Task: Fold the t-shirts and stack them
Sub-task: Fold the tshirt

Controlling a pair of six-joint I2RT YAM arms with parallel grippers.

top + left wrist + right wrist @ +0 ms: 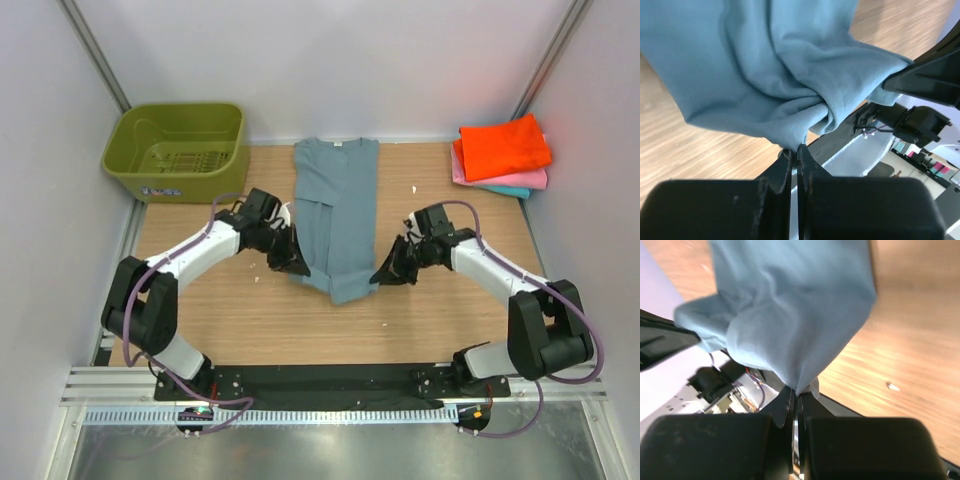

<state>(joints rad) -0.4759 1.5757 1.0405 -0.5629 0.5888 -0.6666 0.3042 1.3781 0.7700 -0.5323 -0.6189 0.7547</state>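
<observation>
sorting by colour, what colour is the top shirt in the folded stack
Top shirt: bright orange, best in the top external view.

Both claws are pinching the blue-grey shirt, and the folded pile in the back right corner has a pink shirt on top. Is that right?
Nearly. The orange shirt lies on top, with the pink shirt under it, as the top external view shows. The left gripper and the right gripper are indeed both pinching the blue-grey shirt.

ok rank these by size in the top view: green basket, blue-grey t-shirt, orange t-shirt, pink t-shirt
1-2. olive-green basket and blue-grey t-shirt: too alike to rank
3. folded orange t-shirt
4. pink t-shirt, only its edge showing
</observation>
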